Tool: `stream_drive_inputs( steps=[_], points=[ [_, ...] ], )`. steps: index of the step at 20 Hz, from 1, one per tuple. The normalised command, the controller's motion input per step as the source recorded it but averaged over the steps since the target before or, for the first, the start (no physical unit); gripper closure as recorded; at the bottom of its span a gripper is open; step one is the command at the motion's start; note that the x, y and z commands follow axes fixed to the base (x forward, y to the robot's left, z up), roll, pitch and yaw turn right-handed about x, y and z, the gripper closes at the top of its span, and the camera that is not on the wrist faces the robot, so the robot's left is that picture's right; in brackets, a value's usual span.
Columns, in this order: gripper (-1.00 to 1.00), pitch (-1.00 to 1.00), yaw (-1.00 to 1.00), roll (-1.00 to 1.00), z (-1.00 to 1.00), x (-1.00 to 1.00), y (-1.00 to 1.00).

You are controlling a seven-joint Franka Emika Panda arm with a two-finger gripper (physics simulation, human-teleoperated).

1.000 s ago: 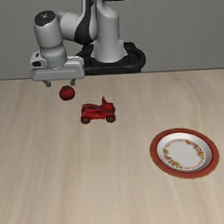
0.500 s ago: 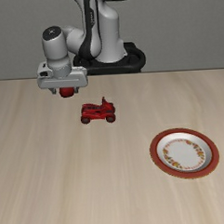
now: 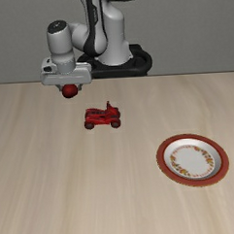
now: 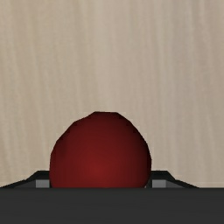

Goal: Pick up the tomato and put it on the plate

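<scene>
Gripper (image 3: 68, 86) stood in the upper left of the exterior view, its jaws clamped on the tomato (image 3: 69, 90) from two sides. The red toy vehicle (image 3: 102, 117) sat near centre. The plate (image 3: 192, 160) lay lower right, well apart.

Toy vehicle (image 3: 102, 118) lies between tomato (image 3: 69, 90) and plate (image 3: 192, 160)

A pale wooden surface (image 3: 54, 181) with fine grain spreads across the exterior view, evenly lit, with only soft shadows. Behind its far edge rises a plain, uniform grey wall (image 3: 197, 27). Up close in the wrist view, the same beige grain runs in thin streaks.
</scene>
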Motion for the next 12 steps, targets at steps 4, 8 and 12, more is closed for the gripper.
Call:
stream_drive_inputs(
  steps=[4,8,12],
  points=[
    [1.00,0.00,0.00,0.00,0.00,0.00,0.00],
    [1.00,0.00,0.00,0.00,0.50,0.00,0.00],
    [1.00,0.00,0.00,0.00,1.00,0.00,0.00]
  ],
)
